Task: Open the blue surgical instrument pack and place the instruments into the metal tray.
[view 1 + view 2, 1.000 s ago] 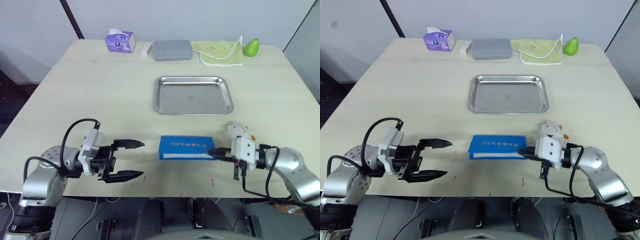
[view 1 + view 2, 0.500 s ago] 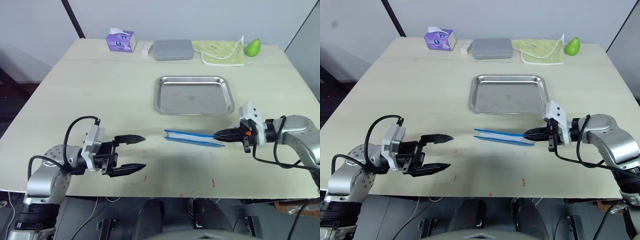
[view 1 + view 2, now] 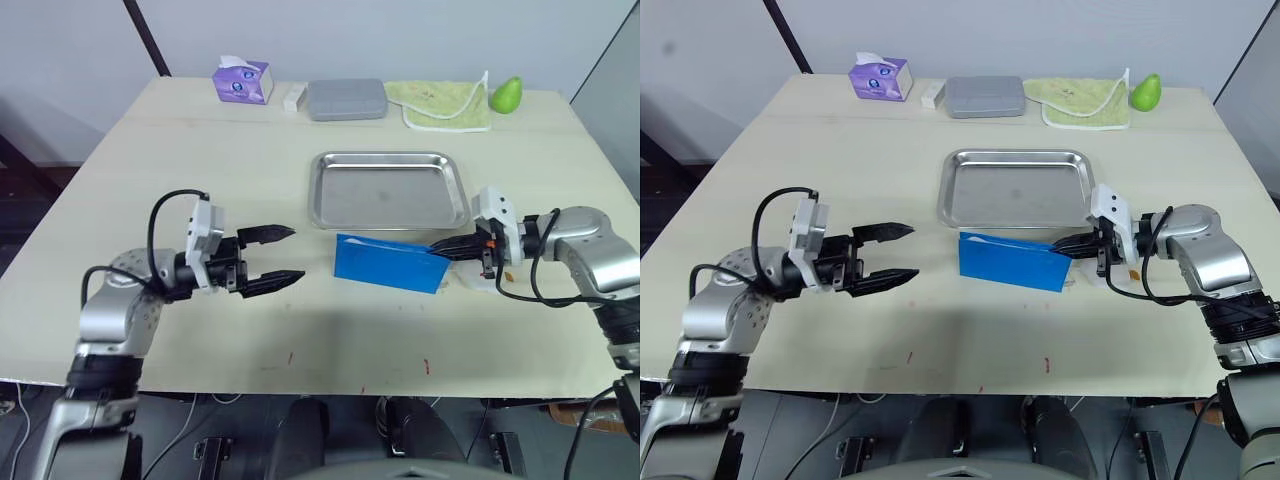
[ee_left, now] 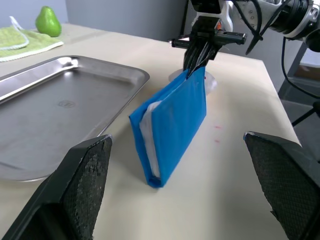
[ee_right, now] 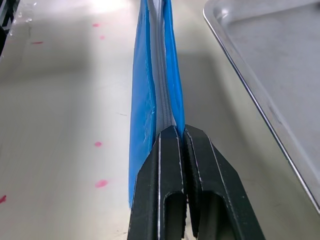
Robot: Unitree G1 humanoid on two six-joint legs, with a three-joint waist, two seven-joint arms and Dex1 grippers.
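Since a moment before, the blue surgical instrument pack (image 3: 390,264) had tipped upright on edge just near of the metal tray (image 3: 388,189), its right end pinched in the right pincer (image 3: 447,251). Light and floppy-looking, it probably wanted a second grip on its free left end, which the wide-open left pincer (image 3: 281,257) faced across the tabletop (image 3: 200,160).

At mid-frame the surgical instrument pack (image 3: 389,263) is solid bright blue, with a whitish-grey inner layer along its edge. Above it the metal tray (image 3: 388,189) is shiny silver. Along the top edge sit a purple and white tissue box (image 3: 241,81), a plain grey case (image 3: 345,99), a pale green cloth (image 3: 446,103) and a bright green pear (image 3: 505,95). The table (image 3: 200,170) is light beige, dotted with small red marks at lower centre.
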